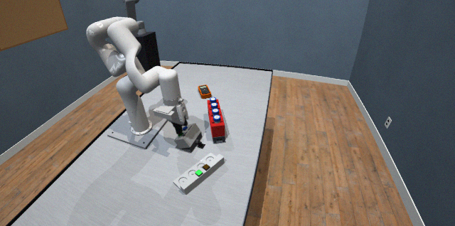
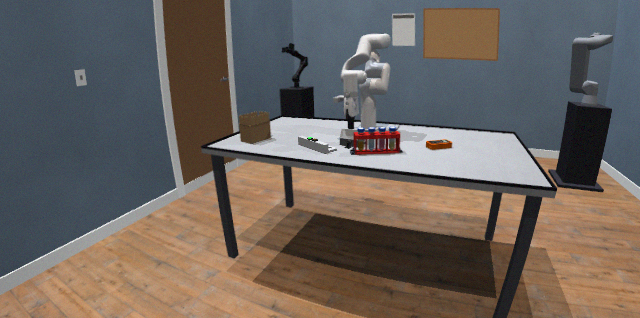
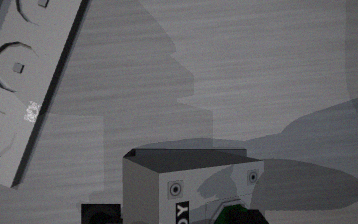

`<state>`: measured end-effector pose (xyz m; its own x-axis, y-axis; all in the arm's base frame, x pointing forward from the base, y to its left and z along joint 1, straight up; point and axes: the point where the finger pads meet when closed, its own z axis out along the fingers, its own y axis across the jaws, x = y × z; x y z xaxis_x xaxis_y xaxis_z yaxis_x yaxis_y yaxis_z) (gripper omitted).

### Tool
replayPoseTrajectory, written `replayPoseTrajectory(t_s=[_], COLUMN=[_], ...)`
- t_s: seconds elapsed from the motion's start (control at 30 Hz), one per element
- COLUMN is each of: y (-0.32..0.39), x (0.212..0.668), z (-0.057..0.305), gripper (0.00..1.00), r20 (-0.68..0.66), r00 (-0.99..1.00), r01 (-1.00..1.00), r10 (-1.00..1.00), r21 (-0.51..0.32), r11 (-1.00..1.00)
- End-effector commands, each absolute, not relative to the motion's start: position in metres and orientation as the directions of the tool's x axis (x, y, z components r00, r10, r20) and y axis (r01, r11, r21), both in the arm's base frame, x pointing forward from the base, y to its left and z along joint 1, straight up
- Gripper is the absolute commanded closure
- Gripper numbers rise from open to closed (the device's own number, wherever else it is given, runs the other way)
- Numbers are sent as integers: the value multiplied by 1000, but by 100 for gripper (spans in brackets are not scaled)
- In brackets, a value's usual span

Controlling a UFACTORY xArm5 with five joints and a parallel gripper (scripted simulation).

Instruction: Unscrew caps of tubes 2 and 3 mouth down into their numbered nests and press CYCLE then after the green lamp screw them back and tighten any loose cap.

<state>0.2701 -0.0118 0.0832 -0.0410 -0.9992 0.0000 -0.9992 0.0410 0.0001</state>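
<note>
The red decapping station [image 1: 216,120] holds four tubes, and each one carries its blue cap; it also shows in the exterior view [image 2: 377,140]. The grey cap tray [image 1: 199,173] has four empty nests, and its green lamp [image 1: 198,173] is lit. My gripper [image 1: 178,131] is shut and empty, and it points down onto the grey key housing [image 1: 188,138], at the green READY key. In the wrist view the housing [image 3: 190,187] fills the bottom edge with the green key partly cut off, and the tray [image 3: 15,75] lies at the top left. My fingertips just show at the bottom edge.
An orange meter [image 1: 204,91] lies beyond the station. A cardboard box [image 2: 255,127] stands at the table's corner near the door. The arm's base plate [image 1: 136,133] sits left of the housing. Two other arms on black pedestals stand off the table.
</note>
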Motion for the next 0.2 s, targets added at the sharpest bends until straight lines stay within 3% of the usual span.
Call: replayPoseTrajectory(t_s=[0.0, 0.17], y=[-12, -12], x=[271, 271], z=[83, 81], gripper=[100, 100], r20=[0, 0], r00=[-41, -41], r01=[-999, -999], r10=[-999, -999], r21=[-3, -3], r11=[41, 41])
